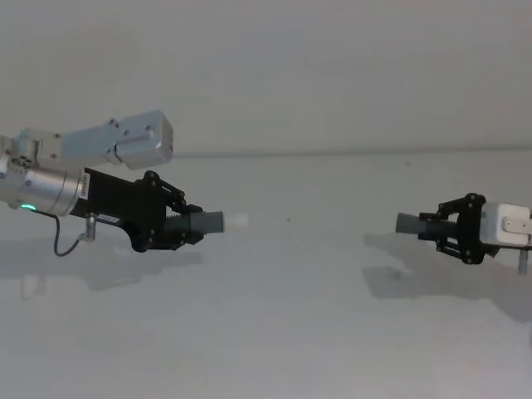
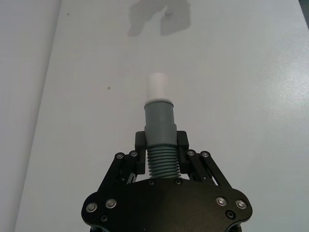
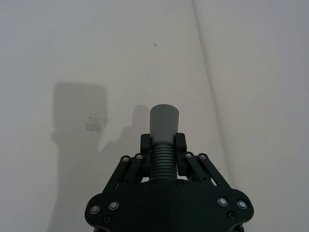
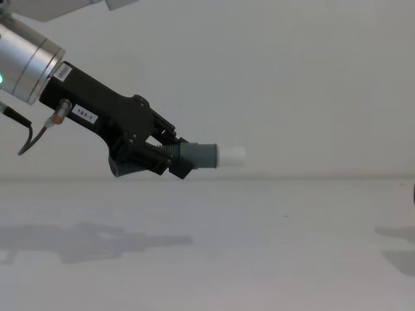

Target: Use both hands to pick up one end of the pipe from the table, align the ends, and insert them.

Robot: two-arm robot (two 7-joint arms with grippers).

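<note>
Both pipe pieces are held in the air above the white table (image 1: 283,324). My left gripper (image 1: 184,224) is shut on the ribbed part of the grey piece (image 1: 202,223) whose white stub (image 1: 236,221) points right. The same piece (image 2: 159,126) and white end (image 2: 157,87) stick out past the left gripper (image 2: 160,145); side on, the piece (image 4: 198,156) hangs above the table. My right gripper (image 1: 453,224) is shut on the second grey piece (image 1: 412,223), its open mouth facing left. That piece (image 3: 164,126) shows in the right gripper (image 3: 163,145). A wide gap separates the two ends.
The table's far edge (image 1: 332,154) meets a plain white wall. Shadows of both arms lie on the table below them. A small dark speck (image 1: 288,220) marks the surface between the grippers.
</note>
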